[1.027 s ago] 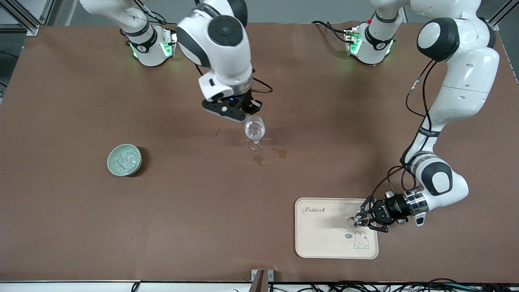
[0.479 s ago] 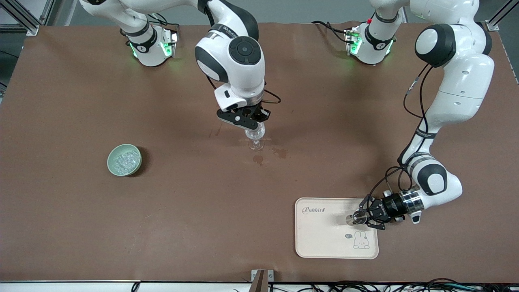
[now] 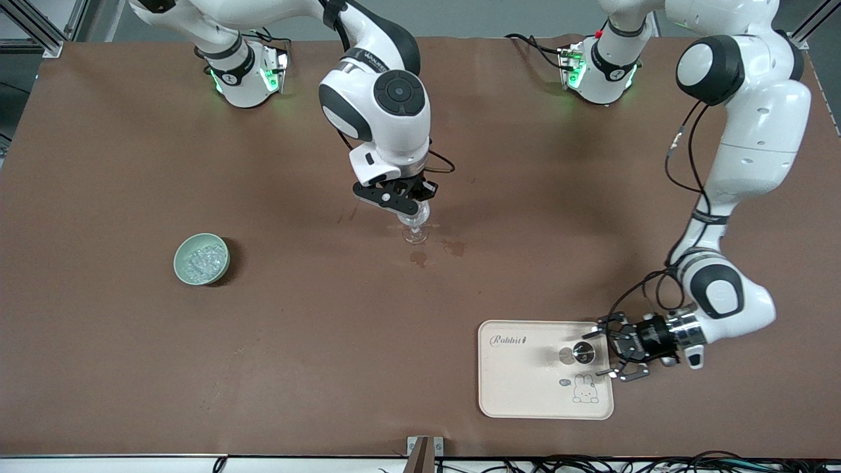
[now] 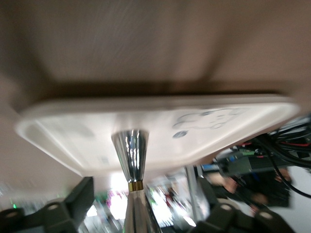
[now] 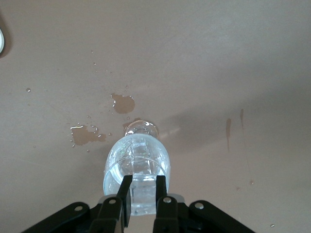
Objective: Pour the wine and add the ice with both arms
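Note:
A clear stemmed glass point(image 3: 416, 228) stands at mid table; in the right wrist view point(image 5: 138, 153) it holds clear liquid and ice. My right gripper point(image 3: 410, 209) hangs just over its rim, shut on a clear ice chunk point(image 5: 144, 193) held between the fingers point(image 5: 125, 194). More ice point(image 3: 202, 260) lies in a pale green bowl point(image 3: 179, 264) toward the right arm's end. My left gripper point(image 3: 604, 353) is open beside a shiny metal vessel point(image 3: 581, 353) standing on a cream tray point(image 3: 525, 394). The left wrist view shows the vessel point(image 4: 130, 155) free between the spread fingers point(image 4: 77, 199).
Wet stains point(image 3: 453, 247) mark the brown table beside the glass's foot, nearer the front camera; they also show in the right wrist view point(image 5: 123, 103). The tray sits near the table's front edge toward the left arm's end. Cables run along that edge.
My right gripper came down over the glass from beside it. My left gripper opened, let go of the metal vessel on the tray and drew back toward the left arm's end.

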Robot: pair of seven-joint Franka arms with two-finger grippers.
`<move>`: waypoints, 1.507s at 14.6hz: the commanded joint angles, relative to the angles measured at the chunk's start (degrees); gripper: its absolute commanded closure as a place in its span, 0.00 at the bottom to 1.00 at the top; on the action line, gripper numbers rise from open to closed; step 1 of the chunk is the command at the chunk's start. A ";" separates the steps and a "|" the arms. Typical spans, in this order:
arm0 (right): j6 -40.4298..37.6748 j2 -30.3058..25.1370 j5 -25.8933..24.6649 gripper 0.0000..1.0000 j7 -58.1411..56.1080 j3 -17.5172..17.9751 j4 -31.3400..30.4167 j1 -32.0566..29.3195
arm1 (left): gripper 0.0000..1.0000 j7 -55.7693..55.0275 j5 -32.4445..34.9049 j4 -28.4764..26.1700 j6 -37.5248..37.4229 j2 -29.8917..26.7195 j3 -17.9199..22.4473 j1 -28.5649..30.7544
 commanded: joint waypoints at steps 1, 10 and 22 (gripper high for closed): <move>-0.29 1.03 -0.97 0.95 1.31 -0.03 1.20 0.92 | 0.00 -0.14 16.10 -1.68 -3.14 -6.24 0.26 3.00; -0.29 1.73 -0.97 0.67 1.22 -0.03 1.29 0.84 | 0.00 9.09 57.50 -2.38 -18.51 -26.96 -2.55 0.56; -2.31 -7.56 -1.67 0.00 -1.31 -0.29 4.80 -5.74 | 0.00 38.61 62.07 -2.65 -34.70 -46.58 -6.96 -0.15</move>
